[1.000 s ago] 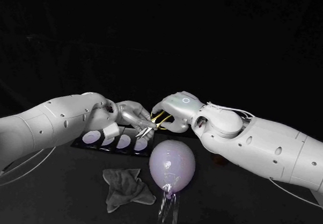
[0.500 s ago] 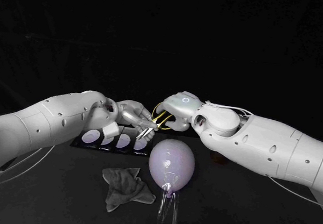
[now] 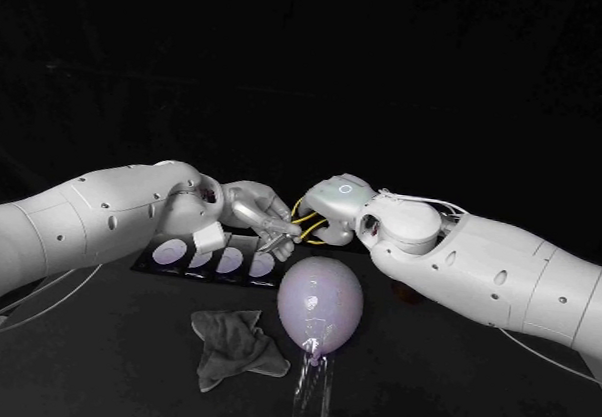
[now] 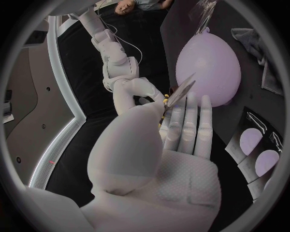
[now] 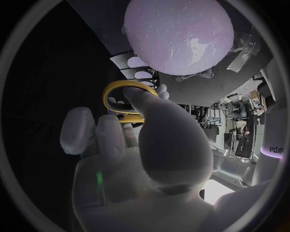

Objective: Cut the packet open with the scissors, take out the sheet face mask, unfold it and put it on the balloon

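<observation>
Holding what was the left hand (image 3: 251,219)? asked the first observer.

The scissors, by their blades, answered the second. The silvery blades were seen edge-on, pinched between the thumb and the straight fingers. They were held above the table (image 3: 485,389), just past the far side of the balloon (image 3: 320,306).

And the right hand (image 3: 334,205)?

It was closed on the scissors (image 5: 108,96), its thumb set at the yellow handle loop and the other fingers curled beside it.

How did the two hands stand?

They were close together in the middle of the scene, beyond the balloon and higher than it, the left arm reaching in from the left and the right arm from the right.

Where was the balloon?

It stood upright on a clear stand (image 3: 313,401) at the near middle, its neck pointing down. A crumpled grey cloth (image 3: 236,348) lay just left of it. A black tray (image 3: 192,276) of pale ovals (image 3: 223,260) sat farther back on the left, below the left hand.
</observation>
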Robot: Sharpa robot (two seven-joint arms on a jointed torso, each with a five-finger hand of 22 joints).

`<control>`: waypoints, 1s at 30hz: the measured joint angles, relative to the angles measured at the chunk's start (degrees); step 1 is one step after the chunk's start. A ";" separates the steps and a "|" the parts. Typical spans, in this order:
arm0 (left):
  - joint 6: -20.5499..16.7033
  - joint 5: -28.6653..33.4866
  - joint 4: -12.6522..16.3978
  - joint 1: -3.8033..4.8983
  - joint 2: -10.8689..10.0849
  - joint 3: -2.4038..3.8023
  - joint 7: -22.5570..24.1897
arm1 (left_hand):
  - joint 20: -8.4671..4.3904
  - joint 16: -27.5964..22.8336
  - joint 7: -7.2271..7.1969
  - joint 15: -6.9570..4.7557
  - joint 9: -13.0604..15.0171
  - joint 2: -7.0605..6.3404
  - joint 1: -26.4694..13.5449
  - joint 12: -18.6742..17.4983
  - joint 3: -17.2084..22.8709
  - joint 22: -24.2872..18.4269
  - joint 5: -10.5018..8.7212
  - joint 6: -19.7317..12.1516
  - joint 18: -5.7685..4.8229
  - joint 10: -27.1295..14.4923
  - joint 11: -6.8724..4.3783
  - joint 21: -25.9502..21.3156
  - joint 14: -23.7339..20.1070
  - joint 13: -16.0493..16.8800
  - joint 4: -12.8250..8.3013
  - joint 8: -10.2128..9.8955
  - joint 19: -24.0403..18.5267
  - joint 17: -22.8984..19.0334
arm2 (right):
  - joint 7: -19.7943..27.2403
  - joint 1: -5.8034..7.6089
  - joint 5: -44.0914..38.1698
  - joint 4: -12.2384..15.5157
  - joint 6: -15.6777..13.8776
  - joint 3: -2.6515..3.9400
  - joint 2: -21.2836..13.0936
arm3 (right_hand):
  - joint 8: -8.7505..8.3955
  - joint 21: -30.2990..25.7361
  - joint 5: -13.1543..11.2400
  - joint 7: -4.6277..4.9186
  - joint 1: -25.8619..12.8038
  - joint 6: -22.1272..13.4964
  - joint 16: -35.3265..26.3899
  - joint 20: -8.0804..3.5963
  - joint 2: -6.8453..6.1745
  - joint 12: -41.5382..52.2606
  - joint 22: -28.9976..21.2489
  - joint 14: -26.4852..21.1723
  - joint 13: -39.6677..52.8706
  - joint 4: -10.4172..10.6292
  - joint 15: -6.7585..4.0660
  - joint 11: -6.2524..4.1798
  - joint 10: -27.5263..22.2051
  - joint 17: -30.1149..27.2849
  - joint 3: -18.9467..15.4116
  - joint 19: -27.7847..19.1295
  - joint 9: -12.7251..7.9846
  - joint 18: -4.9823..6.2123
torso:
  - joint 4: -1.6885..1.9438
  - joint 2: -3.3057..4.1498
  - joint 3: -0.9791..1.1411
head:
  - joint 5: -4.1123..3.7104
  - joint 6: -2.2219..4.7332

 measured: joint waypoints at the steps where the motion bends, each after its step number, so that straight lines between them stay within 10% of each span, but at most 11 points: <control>1: -0.01 -0.01 0.45 0.18 -0.16 -0.01 -0.10 | 0.00 0.00 0.00 0.00 0.00 0.00 0.00 0.00 0.00 0.00 0.00 0.00 0.00 0.01 0.01 0.00 0.00 0.00 0.00 0.00 0.00 0.00 | -0.08 -0.03 -0.06 -0.09 0.12 0.00 0.07 | 0.22 0.42 0.00 0.12 -0.14 0.28 0.31 0.01 0.14 0.00 0.55 -0.09 -0.05 0.16 0.16 0.03 0.52 0.37 0.28 0.40 0.04 0.00 | 0.00 -0.01 0.00 | 0.00 -0.01; 23: -0.71 -1.28 5.18 1.53 -1.49 -0.13 -2.55 | 0.00 0.00 0.01 0.23 0.16 0.27 -0.79 -0.01 0.01 0.05 0.00 0.00 -0.43 0.35 0.11 0.00 0.19 -0.01 0.01 0.38 0.00 0.09 | 1.10 -0.32 1.72 -0.52 1.37 -0.06 -0.05 | 3.52 4.94 -0.22 0.44 -2.49 6.21 2.36 1.16 1.57 0.30 5.93 0.08 -0.04 3.55 1.32 2.03 7.94 2.52 4.54 3.71 1.79 -0.84 | -0.03 -0.01 -0.01 | -0.08 -0.03; 30: -0.62 -1.45 5.73 1.61 -1.65 -0.12 -2.70 | 0.00 0.00 0.01 0.25 1.86 0.27 -0.79 -0.01 0.01 0.05 0.00 0.00 -0.45 0.43 0.18 0.23 0.21 -0.01 0.01 0.39 0.00 0.09 | 1.88 -0.41 3.74 -0.53 1.43 -0.11 -0.28 | 3.78 6.17 -0.23 -0.01 -2.78 6.97 2.36 0.38 2.71 1.68 6.01 -0.08 0.45 4.28 0.10 1.79 8.32 2.48 5.27 4.50 2.44 -1.71 | -0.03 -0.01 -0.02 | -0.10 -0.09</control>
